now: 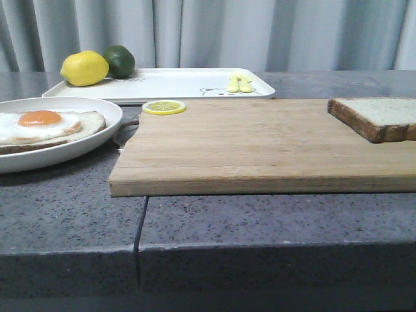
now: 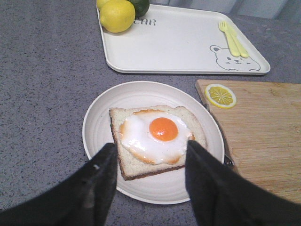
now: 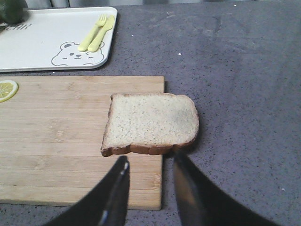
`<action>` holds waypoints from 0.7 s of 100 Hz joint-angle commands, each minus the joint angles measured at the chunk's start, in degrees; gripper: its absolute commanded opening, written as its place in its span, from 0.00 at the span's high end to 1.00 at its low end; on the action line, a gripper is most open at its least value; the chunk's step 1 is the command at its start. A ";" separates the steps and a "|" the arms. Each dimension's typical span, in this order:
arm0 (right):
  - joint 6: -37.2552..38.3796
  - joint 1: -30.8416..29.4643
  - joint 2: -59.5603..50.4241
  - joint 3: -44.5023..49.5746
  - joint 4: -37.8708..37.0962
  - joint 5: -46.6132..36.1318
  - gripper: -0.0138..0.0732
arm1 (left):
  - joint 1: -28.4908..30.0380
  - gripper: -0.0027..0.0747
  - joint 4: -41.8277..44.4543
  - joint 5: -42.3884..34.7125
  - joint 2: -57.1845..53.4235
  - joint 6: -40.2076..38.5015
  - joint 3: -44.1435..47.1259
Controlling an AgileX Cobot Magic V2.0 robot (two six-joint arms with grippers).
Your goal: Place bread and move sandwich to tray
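Two grippers are being shown, each only in its own wrist view, and both are standing open with nothing held. The right gripper point(image 3: 149, 165) is being held high and back from the bread point(image 3: 150, 123), its fingertips spread apart in front of the slice's near crust edge without visibly touching it. One slice only is lying there, flat, straight ahead of the fingers, overhanging the right edge of the wooden cutting board point(image 3: 61, 136) onto the grey countertop point(image 3: 244, 94). The slice is close to square, so no long axis is being offered; the near crust edge is running across the line of the fingers. By this reckoning the right arm is the nearer one for the bread, and the coming pick is likely turning on that facing edge.

The left gripper point(image 2: 150, 153) is being held high and back from the round white plate point(image 2: 101, 117), its fingers open toward the sandwich point(image 2: 157, 136), which is one crusted slice topped with one fried egg and has no second slice on it. Beyond both grippers one white tray point(image 2: 178, 47) is lying, carrying one lemon point(image 2: 116, 15), one avocado point(image 2: 139, 5) and a small yellow fork and knife point(image 2: 233, 40). One lemon slice point(image 2: 220, 95) is resting on the board's far corner.
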 commanded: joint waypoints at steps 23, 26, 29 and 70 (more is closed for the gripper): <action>-0.56 -0.42 0.75 -2.02 -0.04 -6.04 0.27 | 0.03 0.39 -1.45 -4.09 0.65 0.02 -1.98; -0.56 -0.42 0.75 -2.02 -0.04 -6.06 0.27 | 0.03 0.40 -1.45 -4.09 0.65 0.02 -1.98; -0.56 -0.42 0.75 -2.02 -0.04 -6.06 0.27 | 0.03 0.40 -1.45 -4.09 0.65 0.02 -1.98; -0.56 -0.42 0.75 -2.02 -0.04 -6.05 0.27 | 0.03 0.45 -1.45 -4.09 0.65 0.02 -1.98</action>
